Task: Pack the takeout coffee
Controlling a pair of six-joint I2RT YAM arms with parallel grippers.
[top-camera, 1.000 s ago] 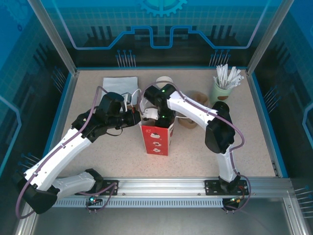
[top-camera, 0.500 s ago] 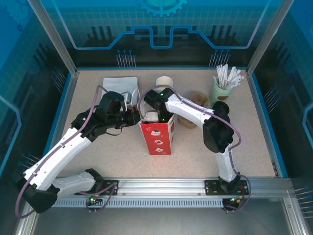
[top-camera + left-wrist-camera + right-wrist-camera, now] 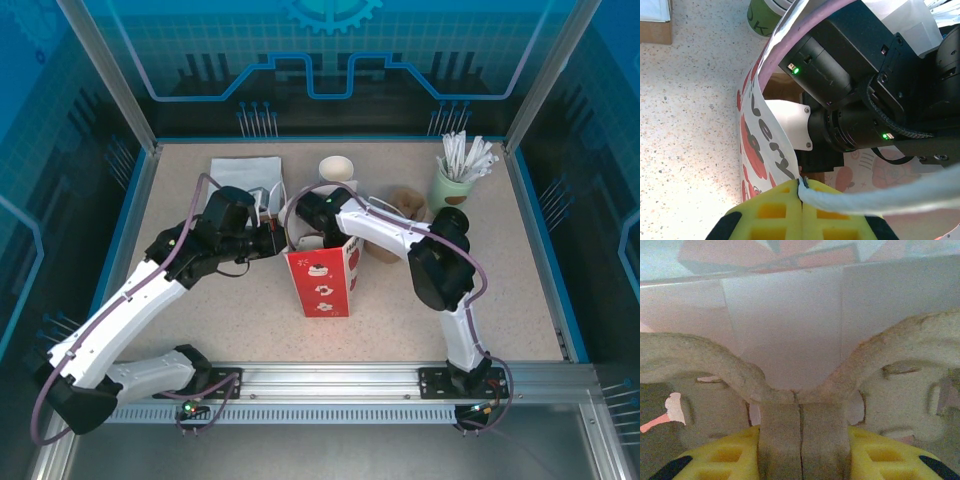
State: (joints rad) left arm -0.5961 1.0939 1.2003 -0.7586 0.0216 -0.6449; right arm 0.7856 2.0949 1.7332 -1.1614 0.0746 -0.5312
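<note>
The left gripper [image 3: 801, 200] is pinching the cord handle [image 3: 880, 197] of the bag [image 3: 322, 285], the right gripper [image 3: 800, 432] is clamping a cardboard carrier [image 3: 715, 365] inside it — the cup [image 3: 337, 168] is waiting outside.

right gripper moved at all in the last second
Yes. In the top view the right gripper has moved down into the red bag's mouth.

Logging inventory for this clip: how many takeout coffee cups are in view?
1. The coffee cup stands upright just behind the red paper bag. The bag's inside is largely blocked from sight, so another could be hidden there.
</note>
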